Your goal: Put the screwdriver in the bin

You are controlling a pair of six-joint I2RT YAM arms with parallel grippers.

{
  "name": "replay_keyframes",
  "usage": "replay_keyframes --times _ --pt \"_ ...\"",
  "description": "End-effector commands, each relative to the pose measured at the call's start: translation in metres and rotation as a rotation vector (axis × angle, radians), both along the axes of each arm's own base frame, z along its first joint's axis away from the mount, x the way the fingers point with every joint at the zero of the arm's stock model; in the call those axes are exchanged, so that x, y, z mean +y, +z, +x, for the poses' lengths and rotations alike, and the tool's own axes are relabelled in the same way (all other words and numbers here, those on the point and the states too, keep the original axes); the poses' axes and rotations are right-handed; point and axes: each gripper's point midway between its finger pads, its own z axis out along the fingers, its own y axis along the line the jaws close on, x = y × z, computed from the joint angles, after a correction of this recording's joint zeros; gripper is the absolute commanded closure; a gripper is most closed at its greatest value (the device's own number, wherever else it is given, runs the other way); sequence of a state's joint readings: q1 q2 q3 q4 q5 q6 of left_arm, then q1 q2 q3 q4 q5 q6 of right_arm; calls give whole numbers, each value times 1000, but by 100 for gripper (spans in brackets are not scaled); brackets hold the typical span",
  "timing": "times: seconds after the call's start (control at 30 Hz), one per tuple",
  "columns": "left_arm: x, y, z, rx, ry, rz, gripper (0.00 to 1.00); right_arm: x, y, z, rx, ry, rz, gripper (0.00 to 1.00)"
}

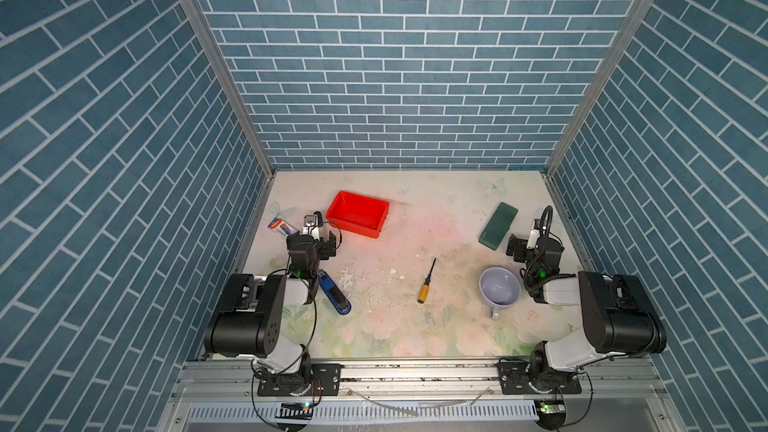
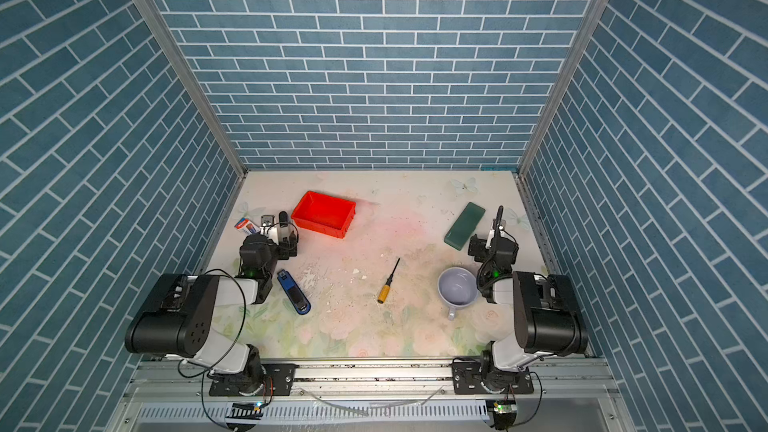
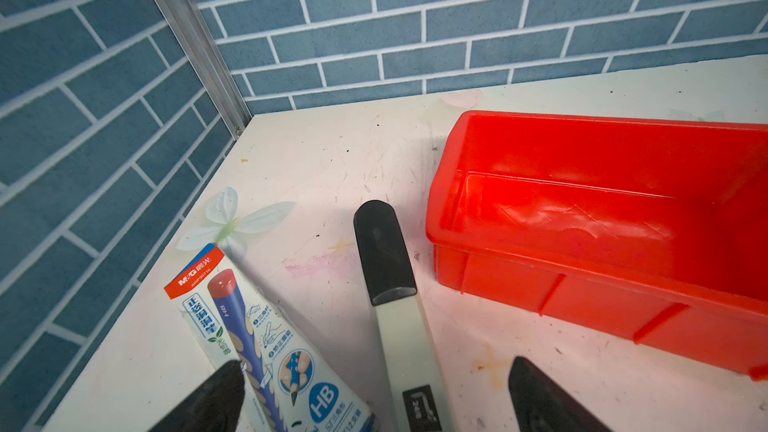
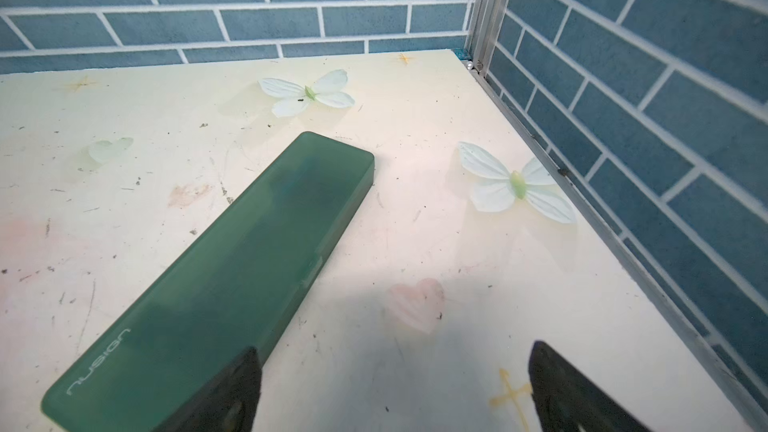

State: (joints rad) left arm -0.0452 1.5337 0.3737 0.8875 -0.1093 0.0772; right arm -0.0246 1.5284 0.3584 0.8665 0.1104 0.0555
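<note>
Far left on the table [image 1: 415,326], near the side wall, lies a pencil pack [image 3: 266,342]. A marker [image 3: 399,305] lies just beside it, black cap pointing at the far wall. The left gripper [image 3: 376,363] hangs over these two with its fingers [image 3: 216,396] spread wide. In the left wrist view the marker runs between them, but nothing is clamped. Nearer, beside that arm, a blue stapler [image 1: 334,295] lies flat.

Just right of the marker sits the bin [image 1: 353,229], a red tray at the far left of the table. Both top views show its scuffed red floor, and the left wrist view shows part of it.

The screwdriver [image 1: 427,282] lies out on the table about mid-width, nearer than the bin, to its right and well apart from it. Its yellow handle is toward the near edge and its black shaft points far and slightly right. Neither gripper touches it.

Further right a lavender mug [image 1: 498,288] stands upright, handle toward the near edge. Its pale inside is visible down to the bottom.

Beyond it, toward the far right, a dark green box [image 4: 232,276] lies flat with its lid shut. A dim shape shows through the frosted lid, but I cannot tell what it is. The right gripper [image 4: 397,349] sits at the box's near end, fingers apart and holding nothing.
</note>
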Motion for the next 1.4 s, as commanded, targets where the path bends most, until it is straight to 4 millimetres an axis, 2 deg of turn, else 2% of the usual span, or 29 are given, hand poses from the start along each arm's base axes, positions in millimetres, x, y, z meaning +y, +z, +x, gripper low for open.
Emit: replay_keyframes --times 0.0,1.0,1.1,1.37 --pt "1 2 2 -4 0 -8 0 0 9 9 -22 5 2 1" --pt "-2 2 2 -3 -16 -7 0 2 10 9 -28 16 4 1" --pt "-8 4 2 6 -45 2 0 4 17 7 -41 31 3 1" --pt "-23 36 -4 13 -51 101 0 11 46 -3 -75 65 -7 1"
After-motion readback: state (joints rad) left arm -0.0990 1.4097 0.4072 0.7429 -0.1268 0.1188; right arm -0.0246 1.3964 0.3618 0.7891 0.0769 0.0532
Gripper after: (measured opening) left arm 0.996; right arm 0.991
